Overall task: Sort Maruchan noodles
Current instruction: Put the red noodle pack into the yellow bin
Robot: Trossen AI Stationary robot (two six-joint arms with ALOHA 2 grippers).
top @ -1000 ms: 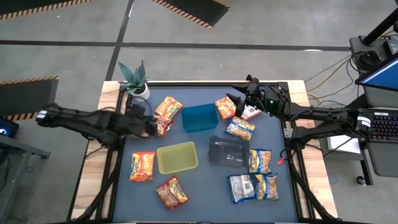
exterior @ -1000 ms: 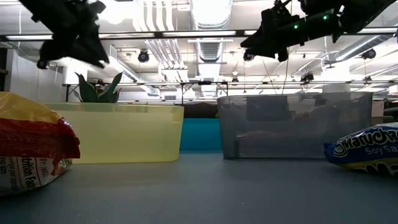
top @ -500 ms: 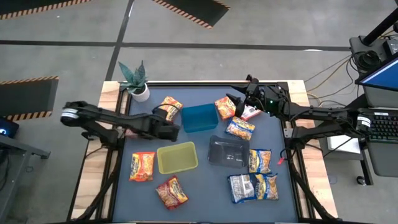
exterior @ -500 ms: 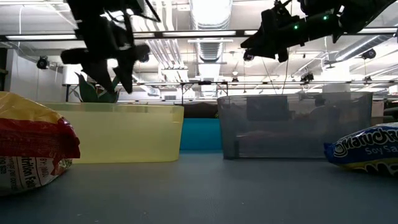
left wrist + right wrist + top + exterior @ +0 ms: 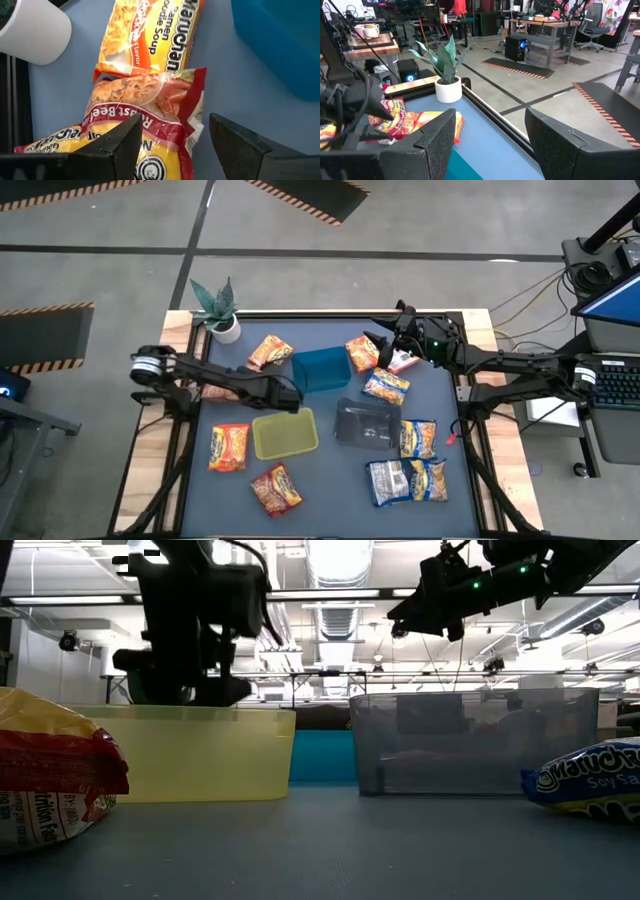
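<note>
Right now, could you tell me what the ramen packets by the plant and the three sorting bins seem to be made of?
Ramen packets: thin glossy plastic film, crinkled, with a printed picture of noodles.
Yellow-green bin: translucent plastic, probably rigid, evenly tinted.
Grey bin: smoky see-through plastic; the room shows through its walls.
Blue bin: plastic as well, apparently; smooth and slightly see-through.

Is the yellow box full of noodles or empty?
Empty. From above, the yellow box shows only its bare bottom, with no packets inside. The noodle packets lie around it on the table, like the orange one beside it.
</note>
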